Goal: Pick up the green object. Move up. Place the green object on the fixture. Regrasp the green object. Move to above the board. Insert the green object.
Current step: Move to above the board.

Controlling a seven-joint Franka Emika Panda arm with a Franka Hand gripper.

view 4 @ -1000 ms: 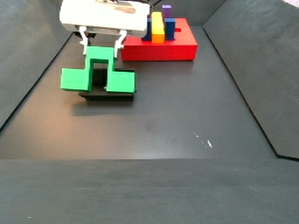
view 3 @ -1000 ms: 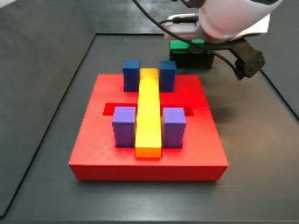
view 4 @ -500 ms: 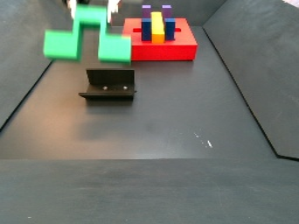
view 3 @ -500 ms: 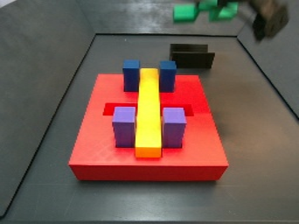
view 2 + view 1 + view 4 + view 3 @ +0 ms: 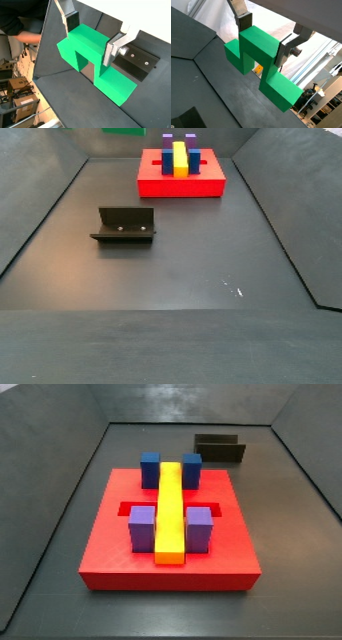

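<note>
Red board lies on the dark floor in both side views, carrying a long yellow bar flanked by two blue blocks at the end nearer the fixture and two purple blocks at the end away from it. Dark fixture stands on the floor apart from the board, bare, with nothing on it; it also appears beyond the board's blue-block end. Green object is off the floor, clamped in the gripper: in both wrist views its taller middle sits between the two silver fingers, which press on opposite faces, while its lower arms project past them. In a side view only a sliver of green shows at the frame's upper edge, above and beyond the fixture; the gripper itself is out of frame there.
</note>
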